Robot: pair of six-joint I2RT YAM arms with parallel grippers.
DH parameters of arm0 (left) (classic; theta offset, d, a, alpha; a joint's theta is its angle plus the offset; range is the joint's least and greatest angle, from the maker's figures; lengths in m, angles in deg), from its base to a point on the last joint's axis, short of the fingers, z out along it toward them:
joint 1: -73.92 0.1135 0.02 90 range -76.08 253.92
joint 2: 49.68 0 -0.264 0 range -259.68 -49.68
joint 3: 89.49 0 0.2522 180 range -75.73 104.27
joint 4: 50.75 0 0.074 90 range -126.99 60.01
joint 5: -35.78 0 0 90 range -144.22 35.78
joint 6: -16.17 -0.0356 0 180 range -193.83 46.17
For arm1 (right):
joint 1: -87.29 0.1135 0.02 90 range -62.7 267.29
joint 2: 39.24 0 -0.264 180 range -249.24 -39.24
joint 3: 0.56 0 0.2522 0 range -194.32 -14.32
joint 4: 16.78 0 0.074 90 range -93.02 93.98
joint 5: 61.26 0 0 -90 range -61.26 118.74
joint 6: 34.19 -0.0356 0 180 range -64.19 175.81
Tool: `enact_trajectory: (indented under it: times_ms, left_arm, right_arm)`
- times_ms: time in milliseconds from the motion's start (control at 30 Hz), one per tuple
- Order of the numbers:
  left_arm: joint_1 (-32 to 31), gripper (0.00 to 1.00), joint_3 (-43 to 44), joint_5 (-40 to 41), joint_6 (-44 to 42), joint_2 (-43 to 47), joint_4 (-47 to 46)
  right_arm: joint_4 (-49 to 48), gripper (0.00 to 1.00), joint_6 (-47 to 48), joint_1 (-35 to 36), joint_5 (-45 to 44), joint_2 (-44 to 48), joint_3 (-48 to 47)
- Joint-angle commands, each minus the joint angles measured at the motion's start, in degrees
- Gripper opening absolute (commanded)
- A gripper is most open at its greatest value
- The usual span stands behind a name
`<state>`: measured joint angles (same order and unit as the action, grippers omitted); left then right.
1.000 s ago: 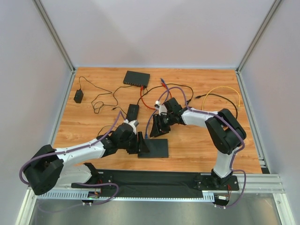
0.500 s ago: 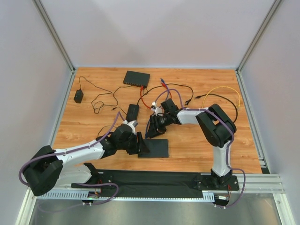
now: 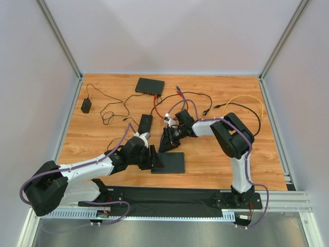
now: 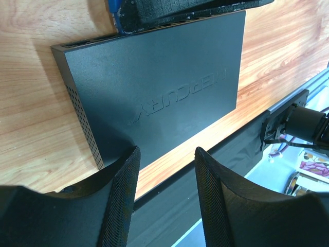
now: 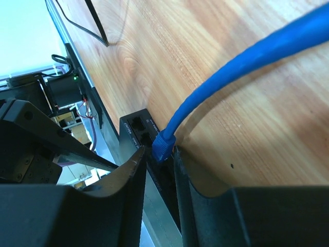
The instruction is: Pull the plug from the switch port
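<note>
The switch (image 3: 174, 162) is a flat black box near the table's front edge, also seen in the left wrist view (image 4: 164, 87). A blue plug (image 5: 163, 144) on a blue cable (image 5: 231, 67) sits in a port on the switch's back face (image 5: 134, 128). My right gripper (image 5: 159, 150) straddles the plug with narrow jaws. One finger touches it and a sliver of gap shows on the other side. From above, the right gripper (image 3: 165, 141) is at the switch's far left corner. My left gripper (image 4: 165, 154) is open at the switch's near left corner (image 3: 157, 159), one finger over the lid.
A second black switch (image 3: 149, 86) stands at the back, a small black box (image 3: 145, 122) lies mid-table, and a power adapter (image 3: 86, 106) is at the left. Red (image 3: 159, 105), yellow (image 3: 247, 100) and black cables trail across the back right. A black mat (image 3: 169, 198) edges the front.
My right gripper has slid left and down to the switch's back face, and its jaws have narrowed around the blue plug. The left arm and the switch have not moved.
</note>
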<state>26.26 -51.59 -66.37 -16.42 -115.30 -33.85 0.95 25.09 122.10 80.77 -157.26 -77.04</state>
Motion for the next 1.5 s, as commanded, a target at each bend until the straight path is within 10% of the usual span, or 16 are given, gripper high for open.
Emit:
enact_trajectory:
  times_ms: [0, 400, 1467]
  left_arm:
    - [-0.2, 0.56, -0.9, 1.6, -0.4, 0.2, 2.1]
    - [-0.2, 0.56, -1.1, 1.5, -0.1, 0.2, 2.5]
    - [-0.2, 0.55, -0.6, 0.5, -3.6, -9.5, 4.0]
  right_arm:
    - [-3.0, 0.29, -0.7, 0.2, 0.4, -1.7, -1.0]
    - [-7.2, 0.00, -2.7, 0.2, 1.1, -5.1, -0.8]
    - [-37.5, 0.00, -29.2, -0.8, -21.1, -1.0, 14.6]
